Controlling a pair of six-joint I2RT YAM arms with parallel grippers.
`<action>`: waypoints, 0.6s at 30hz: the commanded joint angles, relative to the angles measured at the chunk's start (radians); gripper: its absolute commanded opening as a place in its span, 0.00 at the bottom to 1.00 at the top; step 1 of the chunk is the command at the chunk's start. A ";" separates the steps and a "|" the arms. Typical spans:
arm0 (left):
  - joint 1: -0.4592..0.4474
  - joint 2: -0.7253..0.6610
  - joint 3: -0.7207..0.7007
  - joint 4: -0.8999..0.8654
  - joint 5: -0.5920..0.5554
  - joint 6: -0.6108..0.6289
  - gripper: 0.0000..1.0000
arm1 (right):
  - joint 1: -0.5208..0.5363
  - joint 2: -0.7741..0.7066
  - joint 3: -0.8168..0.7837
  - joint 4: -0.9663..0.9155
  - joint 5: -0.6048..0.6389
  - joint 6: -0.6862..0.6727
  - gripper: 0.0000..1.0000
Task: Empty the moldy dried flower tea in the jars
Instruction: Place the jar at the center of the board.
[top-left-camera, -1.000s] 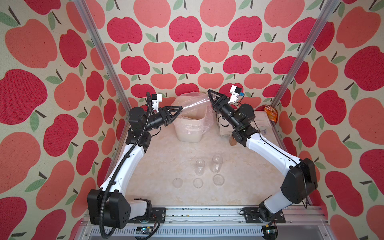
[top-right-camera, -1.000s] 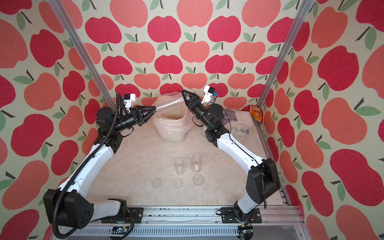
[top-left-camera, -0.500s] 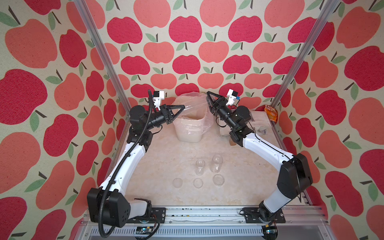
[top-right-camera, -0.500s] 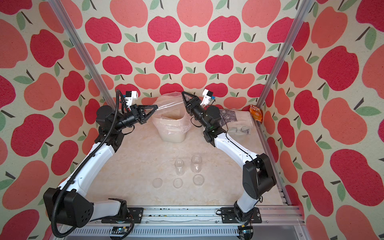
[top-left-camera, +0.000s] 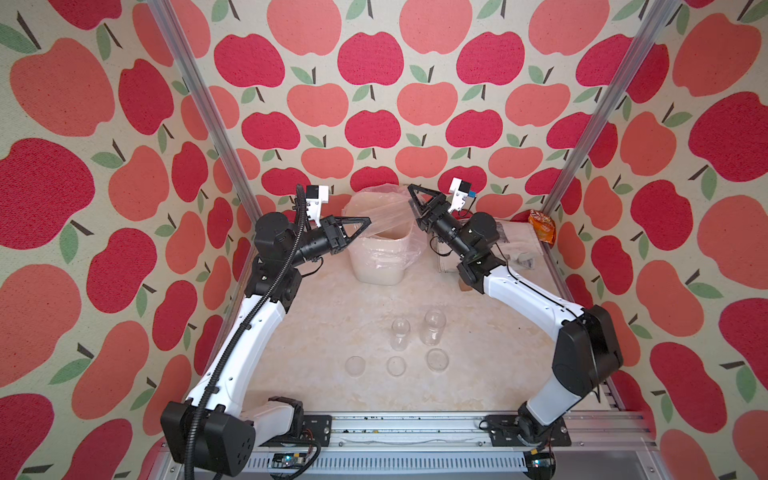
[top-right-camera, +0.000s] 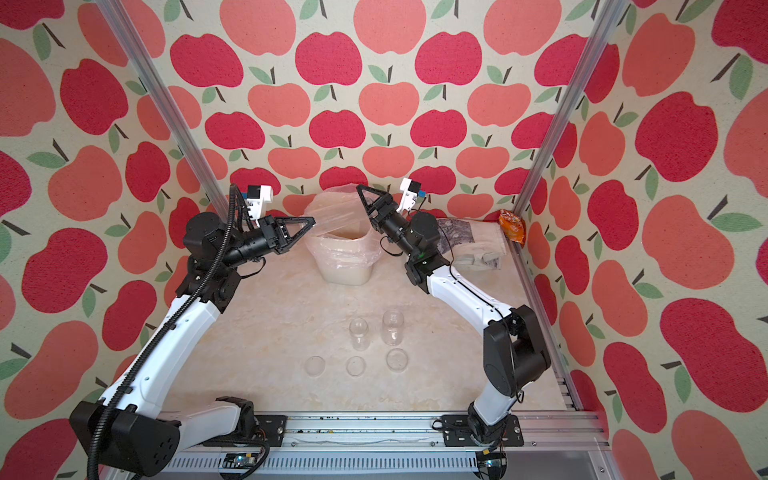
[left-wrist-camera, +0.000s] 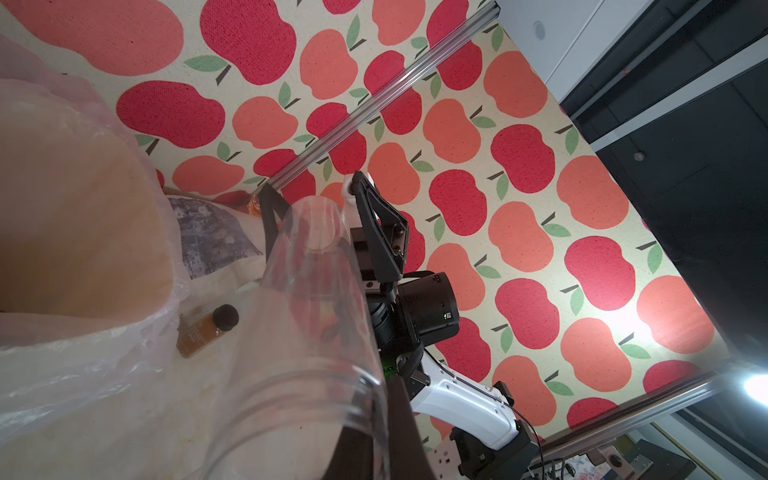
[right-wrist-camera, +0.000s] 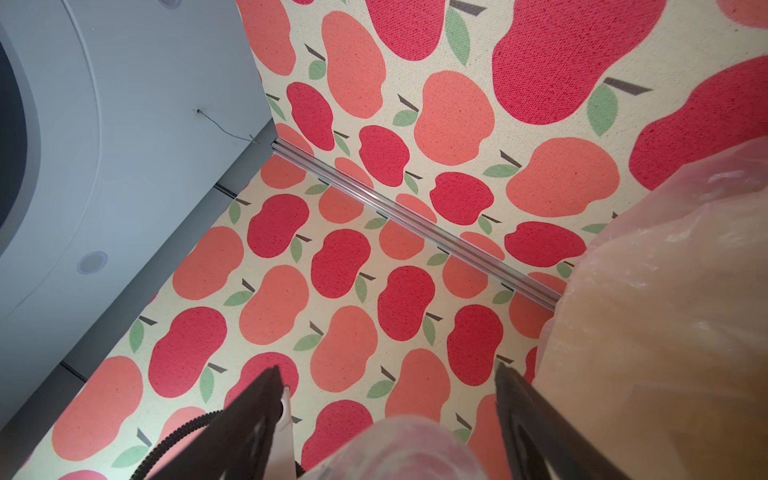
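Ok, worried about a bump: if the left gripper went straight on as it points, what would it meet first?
The right gripper. The left gripper is shut on a clear jar whose far end sits between the right one's open fingers, so the jar would probably press into it first.

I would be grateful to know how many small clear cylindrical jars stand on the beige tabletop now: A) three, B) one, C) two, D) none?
C: one clear jar and a second clear jar stand on the tabletop, while the left gripper holds the third jar sideways.
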 joint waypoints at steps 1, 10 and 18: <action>0.004 -0.056 0.059 -0.140 -0.028 0.113 0.00 | 0.001 -0.054 -0.001 -0.027 0.005 -0.131 0.91; 0.002 -0.158 0.237 -0.635 -0.148 0.398 0.00 | -0.020 -0.227 -0.036 -0.291 0.103 -0.446 0.99; -0.053 -0.118 0.472 -1.203 -0.401 0.626 0.00 | -0.066 -0.397 -0.060 -0.620 0.231 -0.800 0.99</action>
